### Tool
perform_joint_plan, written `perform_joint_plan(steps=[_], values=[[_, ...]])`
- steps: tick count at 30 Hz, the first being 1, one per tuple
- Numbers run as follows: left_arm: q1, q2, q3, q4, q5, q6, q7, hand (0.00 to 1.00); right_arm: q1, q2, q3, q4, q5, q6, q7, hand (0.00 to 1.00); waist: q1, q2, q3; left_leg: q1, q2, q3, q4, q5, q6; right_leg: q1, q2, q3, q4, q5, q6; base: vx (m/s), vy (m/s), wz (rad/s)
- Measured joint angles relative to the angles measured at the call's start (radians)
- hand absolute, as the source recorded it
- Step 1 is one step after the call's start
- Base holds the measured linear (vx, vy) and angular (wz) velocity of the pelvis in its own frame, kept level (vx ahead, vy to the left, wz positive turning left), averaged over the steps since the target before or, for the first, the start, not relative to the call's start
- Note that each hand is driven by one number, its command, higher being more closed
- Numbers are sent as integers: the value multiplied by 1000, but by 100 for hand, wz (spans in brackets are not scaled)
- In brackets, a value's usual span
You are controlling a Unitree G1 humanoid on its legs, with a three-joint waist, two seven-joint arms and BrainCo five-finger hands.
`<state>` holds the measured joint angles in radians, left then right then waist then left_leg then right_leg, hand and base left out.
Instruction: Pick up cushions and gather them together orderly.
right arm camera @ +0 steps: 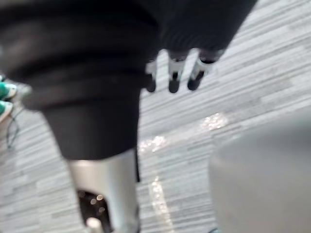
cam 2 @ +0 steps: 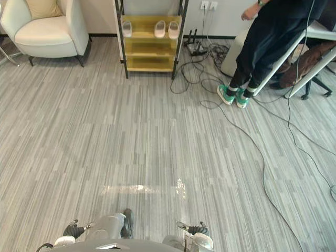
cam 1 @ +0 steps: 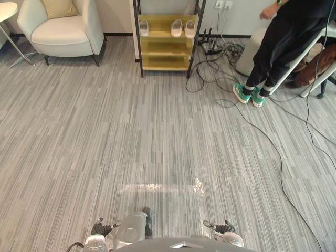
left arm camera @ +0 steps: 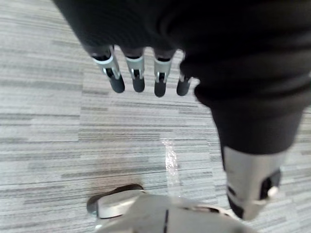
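Note:
A tan cushion (cam 1: 59, 7) leans upright against the back of the white armchair (cam 1: 63, 32) at the far left of the room, well away from both hands. In the left wrist view my left hand (left arm camera: 137, 77) hangs over the striped grey floor with straight fingers and holds nothing. In the right wrist view my right hand (right arm camera: 174, 77) also hangs over the floor, fingers straight and empty.
A wooden shelf (cam 1: 167, 48) with pale slippers (cam 1: 176, 27) stands against the far wall. A person in green shoes (cam 1: 248, 93) stands at the far right by a desk. Black cables (cam 1: 265, 137) trail across the floor on the right. A round side table (cam 1: 6, 11) is at the far left.

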<state>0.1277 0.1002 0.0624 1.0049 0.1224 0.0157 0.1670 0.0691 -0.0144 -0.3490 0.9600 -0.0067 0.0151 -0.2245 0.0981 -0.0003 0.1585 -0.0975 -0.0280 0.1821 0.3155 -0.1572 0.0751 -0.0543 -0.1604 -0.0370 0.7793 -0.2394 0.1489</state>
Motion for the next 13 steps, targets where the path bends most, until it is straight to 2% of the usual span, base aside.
perform_joint_plan(steps=[2,4,5,6,7,8,9,13], values=[[2,-1,-2,8,0,1,0,0,-3,-1,2,-1,-2,-1,2,0,-5,2,-4,76,-16,-12,-51,-1,1,-27,-31,-68,53,-24,-22,293,123,31],[6,0,-2,10,1,1,0,0,-4,1,2,1,-3,-5,3,0,-15,10,-8,128,-16,-36,-94,-1,1,-50,-27,-123,-16,-47,-41,290,78,40],[9,2,5,10,1,2,0,0,-4,4,-4,3,-4,-7,3,0,-18,2,-13,147,-14,-47,-107,0,0,-57,-22,-141,-116,-49,-44,259,-2,37],[14,5,8,10,3,3,-3,0,-3,6,-14,9,-5,-7,3,0,-18,-4,-22,153,-16,-52,-111,-2,-4,-51,-5,-134,-295,-2,-62,174,-20,30],[14,5,8,10,3,3,-3,0,-3,6,-14,9,-5,-7,3,0,-18,-4,-22,153,-16,-52,-111,-2,-4,-51,-5,-134,-295,-2,-62,160,-45,18],[16,14,15,10,11,2,-7,0,-2,13,-19,21,-6,-6,3,0,-16,-27,-31,161,-36,-62,-120,-12,-20,-56,-2,-129,-426,152,-88,146,-86,11],[13,8,17,30,17,3,-7,0,-5,10,-34,39,-3,-8,4,0,-19,-24,-42,180,-33,-76,-145,-10,-32,-38,5,-134,-455,142,-69,197,-121,11],[24,-19,17,50,30,3,-8,0,3,-7,-49,46,-3,-8,4,0,-22,15,-73,186,-4,-91,-201,2,-50,9,50,-141,-597,183,-72,133,-79,-4]])
